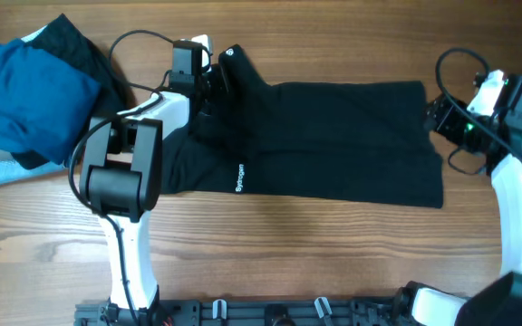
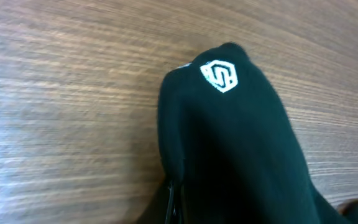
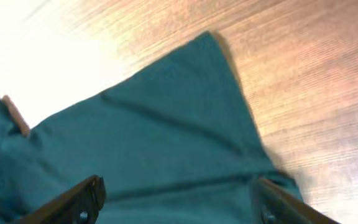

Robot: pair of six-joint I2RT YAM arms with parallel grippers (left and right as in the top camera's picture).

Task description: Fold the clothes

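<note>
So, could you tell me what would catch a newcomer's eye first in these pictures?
The black garment spread wide across the middle of the wooden table, with white lettering near its front edge. Next, the left gripper shut on its far-left corner, where the white logo sits on bunched fabric, while the right gripper stands open at the garment's right edge. A bright blue garment lies heaped at the table's left end.

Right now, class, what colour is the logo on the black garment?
The logo is white; left wrist view.
</note>
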